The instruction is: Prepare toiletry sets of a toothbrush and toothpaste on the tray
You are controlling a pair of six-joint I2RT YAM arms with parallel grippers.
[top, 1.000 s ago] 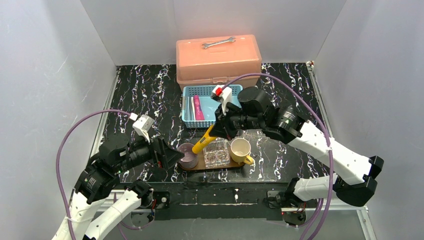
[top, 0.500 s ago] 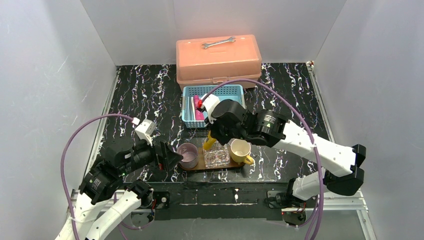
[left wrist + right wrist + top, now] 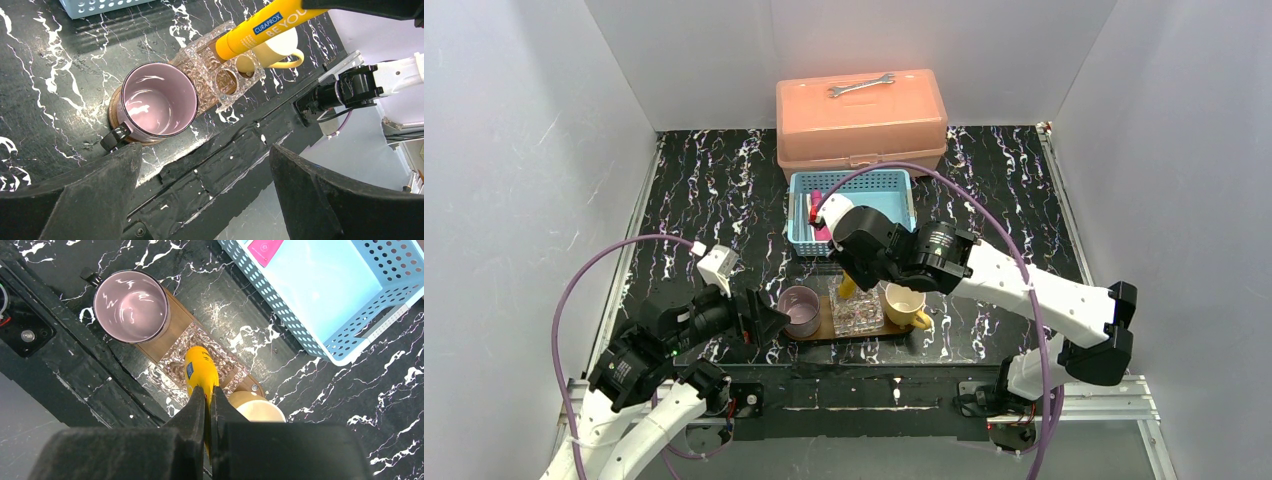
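The right gripper (image 3: 206, 392) is clamped on the tail of the flat bright-yellow toothpaste tube (image 3: 201, 367). It holds the tube cap-down over the clear knobbly glass holder (image 3: 172, 367) on the dark-brown wooden tray (image 3: 172, 332), seemingly to stand it there. Whether the cap touches the holder is unclear.

Room is tight, since a mauve mug (image 3: 131, 306) and a cream cup (image 3: 257, 410) flank the holder. The left gripper (image 3: 202, 165) hangs wide open, empty, beside the mug. The magenta-pink tube (image 3: 265, 247) lies in the light-blue slotted basket (image 3: 320, 300).
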